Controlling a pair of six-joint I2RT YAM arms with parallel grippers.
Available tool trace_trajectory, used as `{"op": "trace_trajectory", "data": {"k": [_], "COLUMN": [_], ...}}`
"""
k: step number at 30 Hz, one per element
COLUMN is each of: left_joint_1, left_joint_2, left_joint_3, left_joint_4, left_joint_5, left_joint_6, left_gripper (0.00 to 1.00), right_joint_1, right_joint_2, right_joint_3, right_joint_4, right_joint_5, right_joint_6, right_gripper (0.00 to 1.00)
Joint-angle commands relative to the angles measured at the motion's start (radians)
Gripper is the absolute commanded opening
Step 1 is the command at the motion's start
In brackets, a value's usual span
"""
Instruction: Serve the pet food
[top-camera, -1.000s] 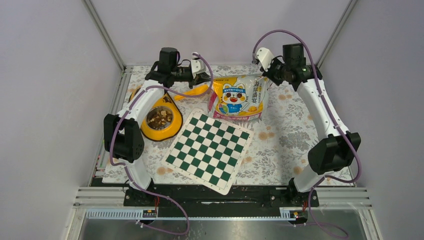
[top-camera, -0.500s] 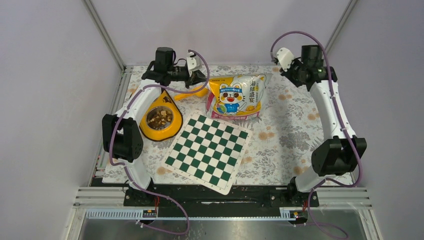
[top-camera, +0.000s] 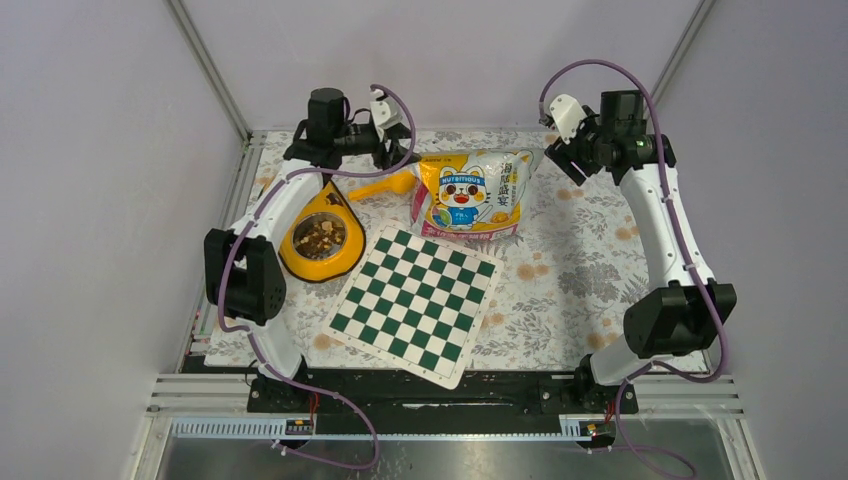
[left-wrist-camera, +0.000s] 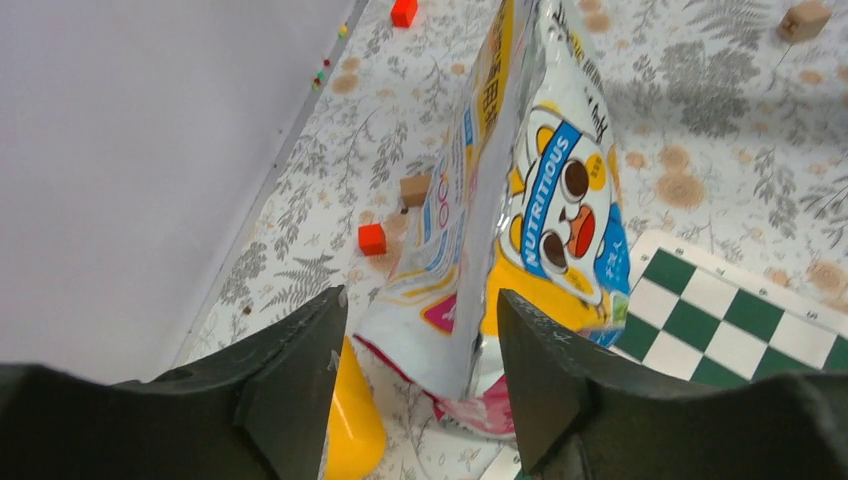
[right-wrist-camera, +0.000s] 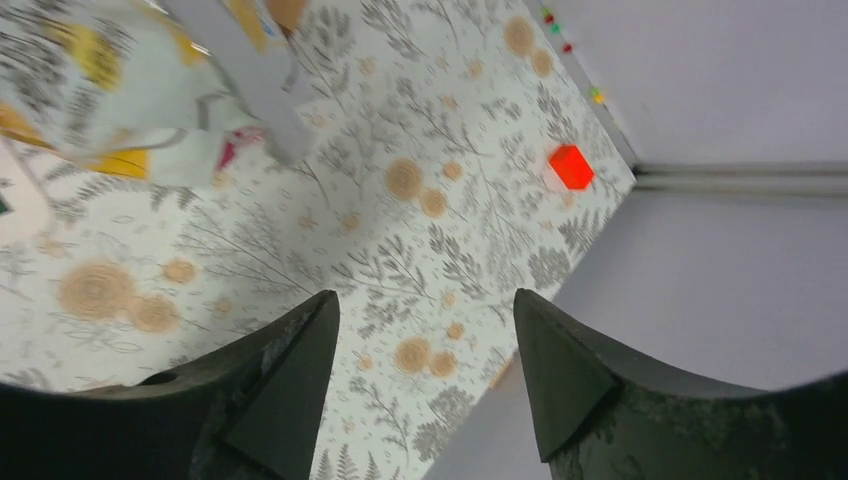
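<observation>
At the back of the table, in the upper left of the overhead view, the left claw (top-camera: 388, 150) is released: its wrist camera shows the two dark fingers (left-wrist-camera: 300, 370) spread, gripping nothing, with the pet-food bag (left-wrist-camera: 520, 200) just beyond them. A second ago this claw was clenched at the bag's left top corner; it has since let go and drawn back toward the rear wall. The right claw (top-camera: 556, 155), in the upper right, is released as well, its fingers (right-wrist-camera: 290, 380) parted over bare floral cloth (right-wrist-camera: 400, 260). A second ago it was pinching the bag's right top corner; now it hangs apart from it, and its own view catches only the edge of the bag in the upper left of the frame.

The bag (top-camera: 475, 190), no longer held up by either claw, rests on the cloth at centre back with its cat picture facing the front. A yellow scoop (top-camera: 385, 185) lies just left of it, more exposed than before. The pet food (top-camera: 320, 236) sits as a heap of brown kibble in the steel bowl of the yellow stand (top-camera: 300, 262), left of centre, unchanged. The green checkerboard (top-camera: 415, 300) lies below the bag. A red cube (left-wrist-camera: 372, 238) and a wooden block (left-wrist-camera: 415, 188) sit behind the bag.
</observation>
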Motion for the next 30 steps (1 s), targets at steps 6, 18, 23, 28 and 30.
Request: {"op": "trace_trajectory", "data": {"k": [6,18,23,28,30], "left_joint_1": [-0.05,-0.152,-0.159,-0.162,-0.163], "left_joint_2": [-0.019,0.01,0.029,0.045,0.051], "left_joint_3": [0.009,0.083,0.086,0.094,0.094], "left_joint_4": [0.215,0.075,0.054,0.046,0.046], "left_joint_5": [0.014,-0.128,-0.165,-0.178,-0.179], "left_joint_6": [-0.14,0.016,0.03,0.03,0.029], "left_gripper": [0.63,0.61,0.6,0.59,0.58], "right_joint_1": [0.054,0.284,0.292,0.3,0.3], "right_joint_2": [-0.128,0.107,0.261,0.331,0.342], "right_joint_3": [0.086,0.214,0.378,0.464,0.478], "right_joint_4": [0.03,0.226,0.131,0.003,-0.027], "right_joint_5": [-0.384,-0.414,-0.527,-0.542,-0.538], "right_joint_6": [0.138,0.23,0.232,0.17,0.148], "right_gripper": [0.81,0.74,0.56,0.56,0.61]}}
